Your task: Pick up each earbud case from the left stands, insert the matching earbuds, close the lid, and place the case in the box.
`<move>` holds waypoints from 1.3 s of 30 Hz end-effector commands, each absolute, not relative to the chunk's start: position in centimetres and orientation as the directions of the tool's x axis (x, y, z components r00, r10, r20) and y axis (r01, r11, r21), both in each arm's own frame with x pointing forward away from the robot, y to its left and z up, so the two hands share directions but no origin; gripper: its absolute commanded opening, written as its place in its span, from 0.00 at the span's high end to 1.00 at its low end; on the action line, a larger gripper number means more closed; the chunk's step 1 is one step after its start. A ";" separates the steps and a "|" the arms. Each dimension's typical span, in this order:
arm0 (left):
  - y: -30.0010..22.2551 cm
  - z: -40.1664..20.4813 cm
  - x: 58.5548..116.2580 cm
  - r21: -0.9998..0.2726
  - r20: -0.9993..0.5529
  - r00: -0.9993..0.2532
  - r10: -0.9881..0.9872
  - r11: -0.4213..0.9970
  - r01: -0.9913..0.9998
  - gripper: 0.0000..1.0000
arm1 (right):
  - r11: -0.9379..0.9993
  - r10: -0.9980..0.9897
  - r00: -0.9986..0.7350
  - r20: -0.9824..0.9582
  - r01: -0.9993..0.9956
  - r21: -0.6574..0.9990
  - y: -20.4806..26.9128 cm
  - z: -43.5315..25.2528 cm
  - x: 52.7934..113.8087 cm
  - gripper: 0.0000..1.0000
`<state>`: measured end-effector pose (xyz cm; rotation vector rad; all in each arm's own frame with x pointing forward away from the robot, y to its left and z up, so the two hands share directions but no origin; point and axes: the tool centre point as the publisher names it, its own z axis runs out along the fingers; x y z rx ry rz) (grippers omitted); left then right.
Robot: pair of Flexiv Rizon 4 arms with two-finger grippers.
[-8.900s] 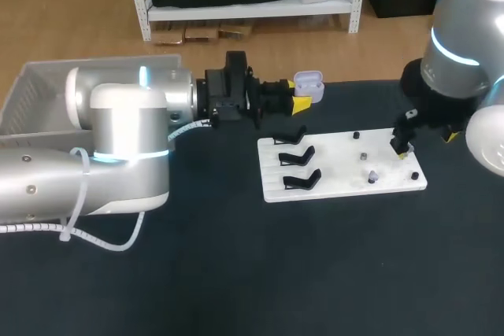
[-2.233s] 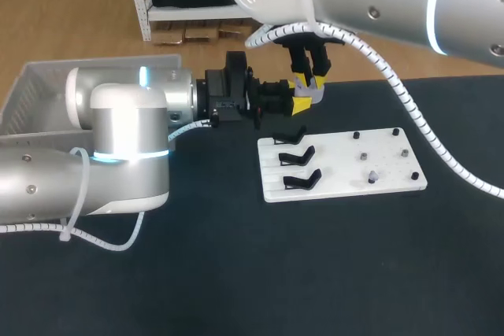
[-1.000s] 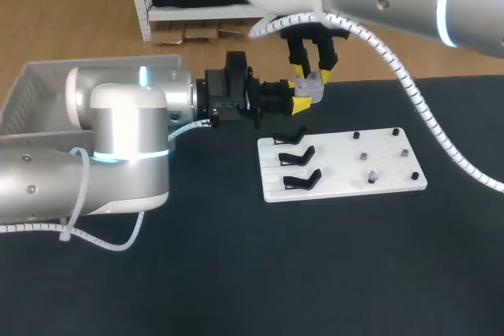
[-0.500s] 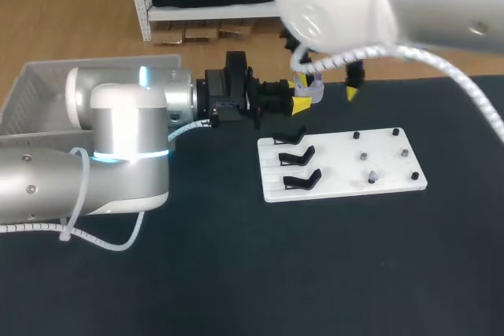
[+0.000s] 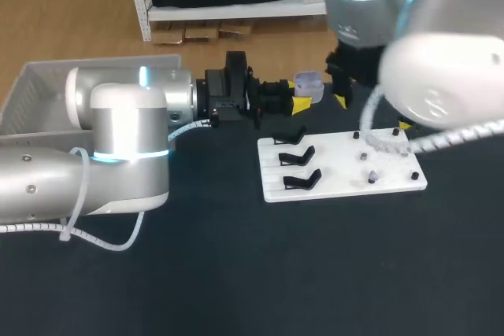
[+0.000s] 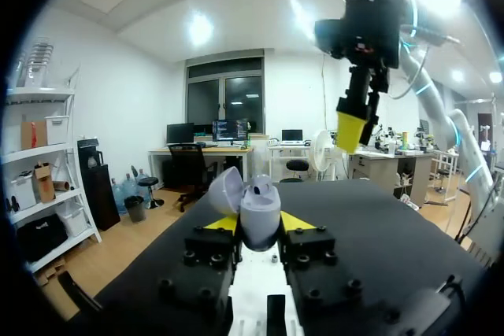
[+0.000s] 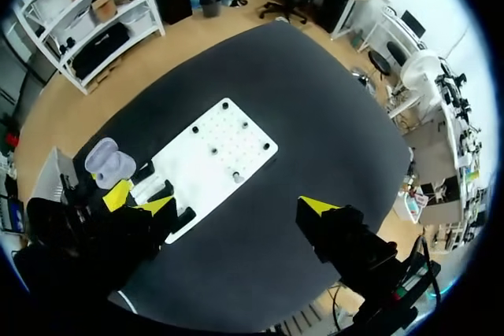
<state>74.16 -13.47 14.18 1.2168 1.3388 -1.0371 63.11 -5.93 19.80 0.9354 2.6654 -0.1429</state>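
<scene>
Tabletop (image 5: 236,273) in a dark colour is seen nearest, with the left arm (image 5: 118,147) extended over it from the left side. Further on, a white board (image 5: 346,164) is laid flat, and three black stands (image 5: 298,167) are set in a row along its left edge; nothing is carried on them. Small dark pegs (image 5: 364,156) are dotted over the rest of the board, and one small pale piece (image 5: 372,174) is stood among them, too small to be identified. Just beyond the board's left corner, the left gripper (image 6: 260,224) is held level above the table. Its fingers (image 6: 223,223) are closed narrowly on a lilac earbud case (image 6: 258,208), which is gripped from both sides at its lower half. The case is held upright with its lid (image 6: 224,192) swung open. The right gripper (image 7: 236,208) is positioned high above the board's far edge, apart from the case. It is spread wide, and nothing is held in it. At the far left, behind the left arm, a pale box (image 5: 31,92) is placed.
</scene>
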 end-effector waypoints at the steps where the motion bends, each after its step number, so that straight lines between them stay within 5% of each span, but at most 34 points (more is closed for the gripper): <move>1: -13.5 14.0 74.1 0.037 -0.993 0.021 0.119 0.128 0.991 1.00 | 0.804 0.593 -0.722 -0.357 0.507 0.310 -7.1 19.7 61.8 0.00; 14: -13.5 14.0 74.1 0.037 -0.993 0.021 0.119 0.128 0.991 1.00 | 0.804 0.593 -0.722 -0.357 0.507 0.310 -7.1 19.7 61.8 0.00; 27: -13.5 14.0 74.1 0.037 -0.993 0.021 0.119 0.128 0.991 1.00 | 0.897 0.424 -0.801 -0.423 0.310 0.314 -8.8 10.2 60.7 0.00; 39: -13.5 14.0 74.1 0.037 -0.993 0.021 0.119 0.128 0.991 1.00 | 0.917 0.392 -0.835 -0.385 0.321 0.237 -8.6 5.0 61.3 0.00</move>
